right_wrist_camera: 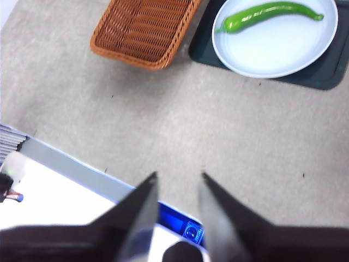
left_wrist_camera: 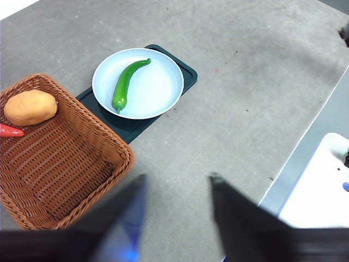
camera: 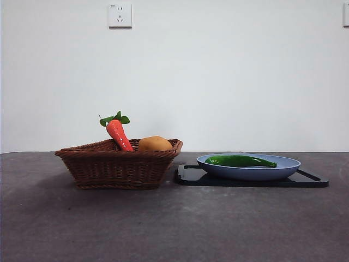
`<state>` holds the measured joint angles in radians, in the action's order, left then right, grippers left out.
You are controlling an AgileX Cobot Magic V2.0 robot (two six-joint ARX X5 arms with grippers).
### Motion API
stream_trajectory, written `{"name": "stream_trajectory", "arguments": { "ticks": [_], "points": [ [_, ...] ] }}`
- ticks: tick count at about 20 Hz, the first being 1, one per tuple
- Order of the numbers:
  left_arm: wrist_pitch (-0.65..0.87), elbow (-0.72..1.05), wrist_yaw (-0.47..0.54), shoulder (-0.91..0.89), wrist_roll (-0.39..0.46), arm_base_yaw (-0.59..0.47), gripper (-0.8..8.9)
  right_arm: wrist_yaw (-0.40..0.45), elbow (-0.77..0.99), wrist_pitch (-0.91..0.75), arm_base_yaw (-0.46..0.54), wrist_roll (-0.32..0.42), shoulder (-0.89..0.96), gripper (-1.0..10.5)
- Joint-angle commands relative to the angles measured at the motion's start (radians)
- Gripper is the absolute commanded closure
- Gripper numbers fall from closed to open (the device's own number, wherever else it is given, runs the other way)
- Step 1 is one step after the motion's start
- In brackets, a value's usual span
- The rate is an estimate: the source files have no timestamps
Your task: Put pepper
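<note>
I've got the pepper [camera: 240, 161] lying flat in the blue plate [camera: 283, 170], w/ nothing gripping it. It's long, slender, glossy and bright-to-dark green, slightly curved. In the left wrist view the pepper [left_wrist_camera: 125, 84] shows a fatter stem end and a thin tapered tip that hooks a bit near the plate [left_wrist_camera: 158, 93] rim. In the right wrist view the pepper [right_wrist_camera: 270, 13] lies across the plate [right_wrist_camera: 272, 52], taking up much of its width.

The plate sits on a dark tray [camera: 311, 180], just beside the wicker basket [camera: 117, 166]. In the basket I see a red-orange carrot [camera: 118, 132] w/ green leaves, propped at an angle and sticking up above the rim, and a potato [camera: 154, 144] next to it.

Left gripper [left_wrist_camera: 177, 188]: jaws apart, a wide gap btwn them, holding nothing, up above the grey table [left_wrist_camera: 245, 82] and well apart from plate and basket. Right gripper [right_wrist_camera: 176, 183]: jaws also parted, narrower gap, holding nothing, above bare table near its edge, well apart from the plate. Neither arm shows in the front view.
</note>
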<state>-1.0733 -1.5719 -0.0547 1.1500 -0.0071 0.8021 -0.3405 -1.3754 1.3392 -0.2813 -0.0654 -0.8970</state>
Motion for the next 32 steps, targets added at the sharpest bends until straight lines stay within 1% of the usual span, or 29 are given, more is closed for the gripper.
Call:
{"name": "stream_trajectory", "arguments": {
  "ticks": [1,3,15,16,17,18,19,20,21,22,24,27,29,31,32],
  "points": [
    [0.003,-0.019,0.002,0.006,0.011,0.008,7.98,-0.001,-0.02,0.006,-0.004,0.047,-0.004,9.4],
    [0.002,-0.019,0.002,0.006,0.011,0.008,8.07,-0.001,-0.02,0.012,-0.004,0.056,-0.004,9.4],
    [0.01,-0.019,0.002,0.006,0.011,0.008,8.05,0.006,-0.02,0.011,-0.002,0.056,-0.006,9.4],
    [0.012,-0.019,0.008,0.006,0.018,0.008,8.07,0.006,-0.02,0.011,-0.002,0.056,-0.006,9.4],
    [0.025,-0.019,0.053,0.006,0.052,0.008,8.05,0.007,-0.02,0.011,-0.002,0.056,-0.006,9.4],
    [0.039,-0.019,0.095,0.006,0.06,0.002,8.05,0.007,-0.02,0.011,-0.002,0.056,-0.006,9.4],
    [0.048,-0.019,0.116,0.005,0.053,-0.006,8.05,0.006,-0.02,0.011,-0.002,0.056,-0.006,9.4],
    [0.048,-0.019,0.112,0.0,0.053,-0.014,8.05,0.006,-0.02,0.011,-0.002,0.056,-0.006,9.4],
    [0.062,-0.019,0.109,-0.004,0.108,-0.027,8.05,0.006,-0.02,0.01,-0.002,0.056,-0.006,9.4],
    [0.087,-0.019,0.115,-0.018,0.163,-0.048,8.05,0.006,-0.02,0.01,-0.002,0.056,-0.006,9.4],
    [0.208,-0.018,0.108,-0.059,0.175,-0.119,8.05,0.006,-0.02,0.01,-0.002,0.056,-0.006,9.4],
    [0.344,-0.002,0.099,-0.145,0.184,-0.288,8.05,0.006,-0.02,0.01,-0.002,0.056,-0.006,9.4],
    [0.48,0.087,0.098,-0.23,0.185,-0.416,8.05,0.006,-0.02,0.01,-0.002,0.056,-0.006,9.4],
    [0.676,0.264,0.1,-0.354,0.183,-0.537,8.05,0.006,-0.02,0.01,-0.002,0.056,-0.006,9.4],
    [0.764,0.354,0.102,-0.41,0.183,-0.579,8.05,0.006,-0.02,0.01,-0.002,0.056,-0.006,9.4]
  ]
}}
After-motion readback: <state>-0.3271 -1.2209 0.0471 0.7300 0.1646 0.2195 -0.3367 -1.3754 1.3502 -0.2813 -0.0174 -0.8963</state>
